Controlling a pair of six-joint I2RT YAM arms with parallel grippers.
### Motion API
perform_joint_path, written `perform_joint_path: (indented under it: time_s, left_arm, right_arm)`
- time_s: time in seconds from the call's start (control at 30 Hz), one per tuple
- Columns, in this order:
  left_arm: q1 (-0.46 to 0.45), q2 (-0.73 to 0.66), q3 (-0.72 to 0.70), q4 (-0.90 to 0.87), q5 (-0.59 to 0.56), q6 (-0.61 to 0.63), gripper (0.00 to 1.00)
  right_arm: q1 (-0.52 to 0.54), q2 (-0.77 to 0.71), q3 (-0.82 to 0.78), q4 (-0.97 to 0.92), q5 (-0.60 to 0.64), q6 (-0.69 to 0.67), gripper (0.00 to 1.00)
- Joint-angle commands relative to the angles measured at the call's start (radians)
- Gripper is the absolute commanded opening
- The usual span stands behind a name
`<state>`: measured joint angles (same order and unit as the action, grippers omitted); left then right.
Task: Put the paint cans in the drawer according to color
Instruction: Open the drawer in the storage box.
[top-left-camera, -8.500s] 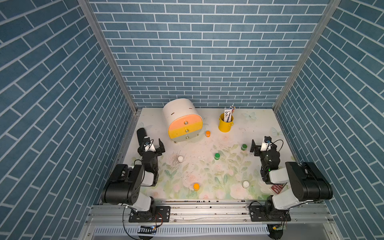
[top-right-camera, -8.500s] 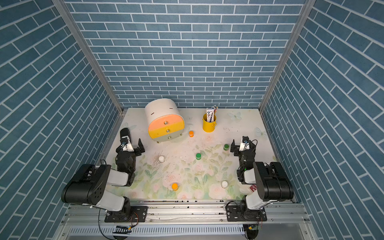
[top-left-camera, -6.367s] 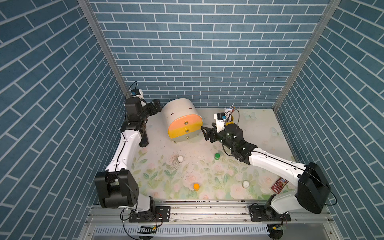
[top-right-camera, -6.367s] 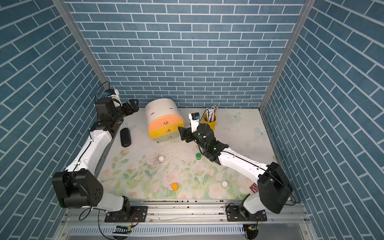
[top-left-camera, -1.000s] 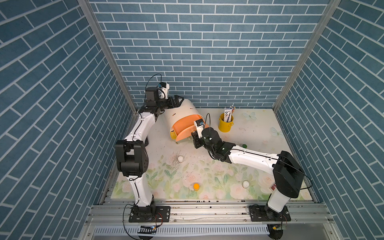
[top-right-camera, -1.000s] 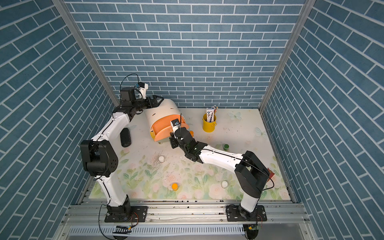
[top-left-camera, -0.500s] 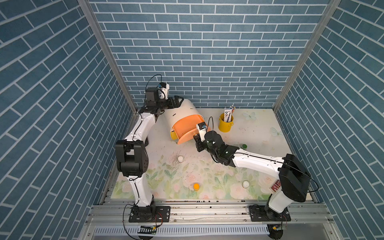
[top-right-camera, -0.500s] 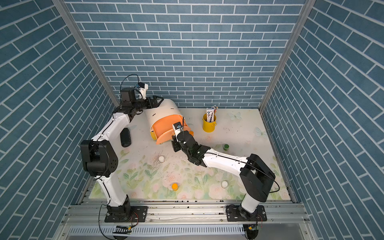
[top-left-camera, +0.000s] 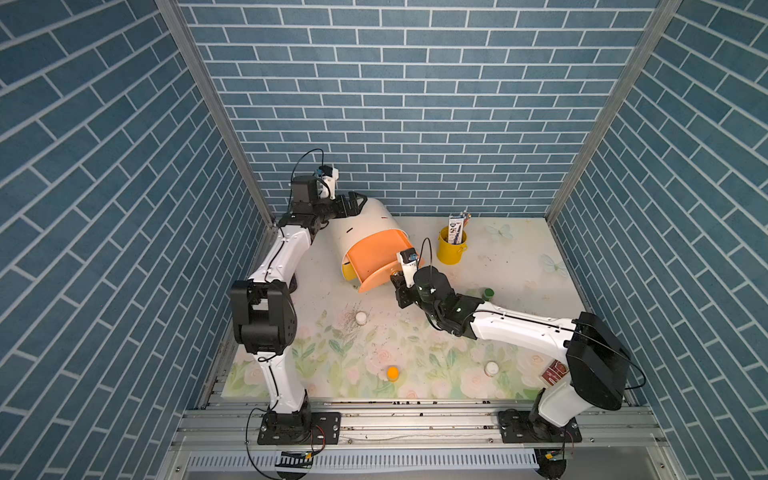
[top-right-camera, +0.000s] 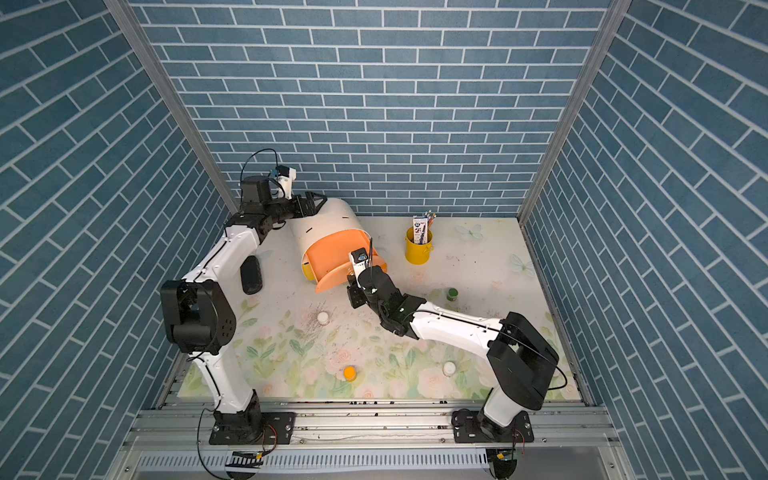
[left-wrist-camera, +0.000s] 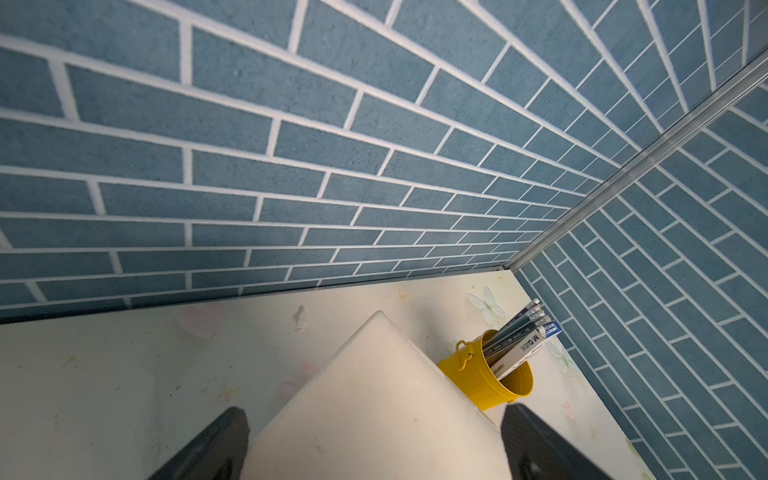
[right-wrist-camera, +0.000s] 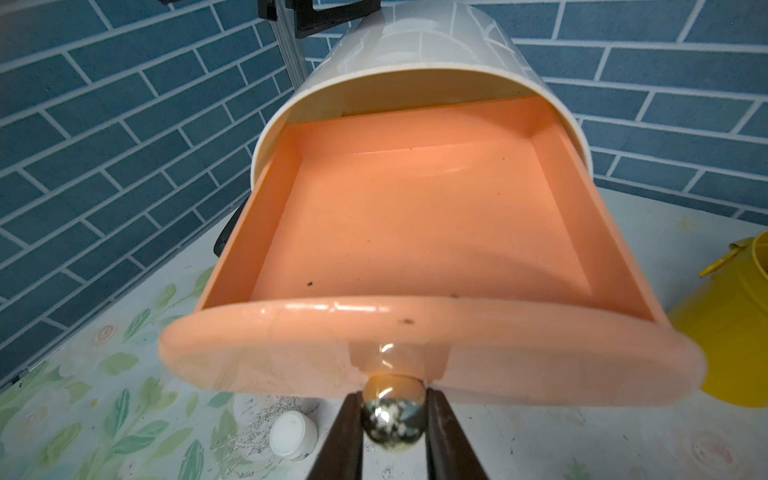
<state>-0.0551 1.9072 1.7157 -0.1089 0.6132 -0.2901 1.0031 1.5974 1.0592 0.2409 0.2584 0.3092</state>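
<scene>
Right wrist view: right tool (right-wrist-camera: 393, 397) clamped on brass knob (right-wrist-camera: 392, 419) of peach drawer (right-wrist-camera: 415, 228) — drawer pulled well out of cabinet (right-wrist-camera: 415, 54). Left tool (left-wrist-camera: 374, 409) spread wide, straddling cabinet's rear — contact unclear. Both top views: far white can (top-left-camera: 361, 318), orange can (top-left-camera: 392, 373), near white can (top-left-camera: 491, 368), green can (top-left-camera: 487, 294) loose on surface (top-left-camera: 519, 266), outside drawer.

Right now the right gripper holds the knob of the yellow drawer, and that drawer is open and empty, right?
Wrong colour: the right gripper holds the knob of the peach drawer, open and empty, as the right wrist view shows.
</scene>
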Motion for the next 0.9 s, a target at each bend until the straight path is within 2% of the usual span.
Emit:
perform_joint_path:
  time_s: [0.0,0.17,0.3,0.43,0.63,0.87]
  left_arm:
    - [-0.007,-0.011,-0.021,-0.055,0.003,0.010,1.00]
    - [-0.007,-0.014,-0.024,-0.057,0.005,0.010,1.00]
    - [-0.008,-0.017,-0.022,-0.061,0.004,0.011,1.00]
    - [-0.008,-0.021,-0.016,-0.067,0.004,0.011,1.00]
    - [-0.009,-0.040,-0.015,-0.081,0.003,0.013,1.00]
    - [-0.030,-0.124,-0.028,-0.132,-0.064,0.040,1.00]
  right_arm:
    - [0.002,-0.039,-0.028,-0.015,0.028,0.034,0.04]
    - [0.003,-0.041,-0.033,-0.015,0.030,0.034,0.07]
    - [0.004,-0.046,-0.034,-0.026,0.039,0.034,0.32]
    - [0.001,-0.062,-0.053,-0.050,0.067,0.028,0.46]
    - [0.003,-0.130,-0.081,-0.099,0.090,0.031,0.55]
    - [0.000,-0.272,-0.110,-0.192,0.099,0.055,0.56]
